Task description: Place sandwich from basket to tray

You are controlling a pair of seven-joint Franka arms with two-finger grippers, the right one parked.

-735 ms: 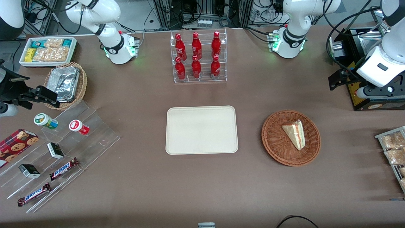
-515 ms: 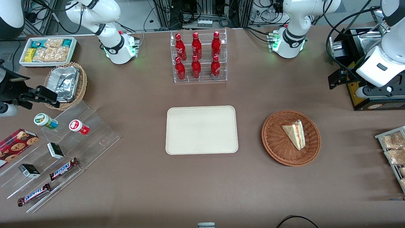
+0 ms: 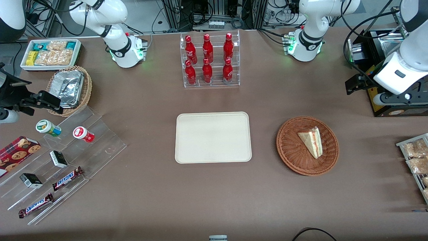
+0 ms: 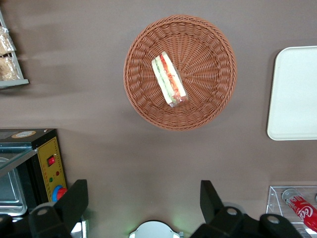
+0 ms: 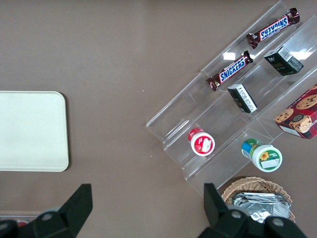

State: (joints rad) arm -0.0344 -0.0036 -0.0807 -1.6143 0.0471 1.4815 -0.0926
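Observation:
The sandwich, a pale wedge with red and green filling on its edge, lies in the round reddish-brown basket. The cream-white tray sits beside the basket, toward the parked arm's end of the table, with nothing on it. My left gripper hangs high over the table, farther from the front camera than the basket and toward the working arm's end. In the left wrist view the gripper is open with nothing between its fingers. That view also has the sandwich, the basket and a tray corner.
A clear rack of red bottles stands farther from the front camera than the tray. A black and yellow appliance sits under the left arm. A rack of snack bags is at the working arm's end. Stepped clear shelves with snacks lie at the parked arm's end.
The left arm with its gripper has shifted slightly toward the middle of the table. The sandwich, basket and tray have not moved.

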